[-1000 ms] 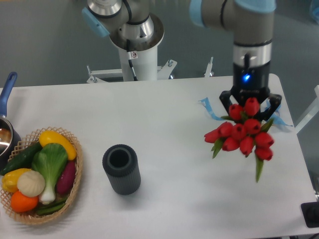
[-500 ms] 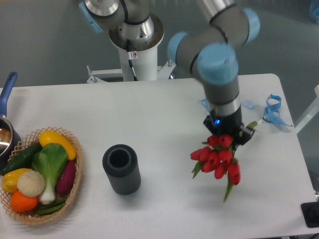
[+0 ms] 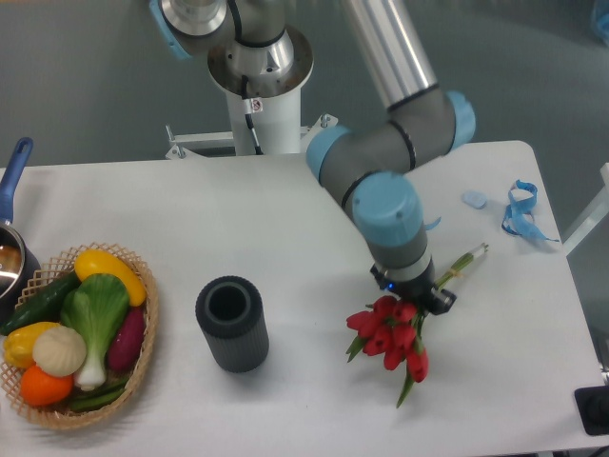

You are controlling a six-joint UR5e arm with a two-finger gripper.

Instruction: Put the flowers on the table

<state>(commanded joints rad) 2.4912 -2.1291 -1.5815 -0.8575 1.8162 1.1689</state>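
The flowers (image 3: 390, 338), a bunch of red tulip buds with green leaves, hang just below my gripper (image 3: 411, 294) at the centre right of the white table (image 3: 285, 219). Their pale green stems (image 3: 463, 264) stick out to the upper right of the gripper. The gripper is shut on the flowers near the base of the buds, though the wrist above hides most of its fingers. From this view I cannot tell whether the buds touch the tabletop.
A dark grey ribbed cylinder vase (image 3: 231, 323) stands upright left of the flowers. A wicker basket (image 3: 133, 367) of vegetables sits at the left edge beside a blue-handled pot (image 3: 11, 205). Blue ribbon scraps (image 3: 521, 211) lie at the far right.
The arm has swung the flowers from the right rear of the table leftward and toward the front, and lower. The bouquet has tilted so its stems now point up and right.
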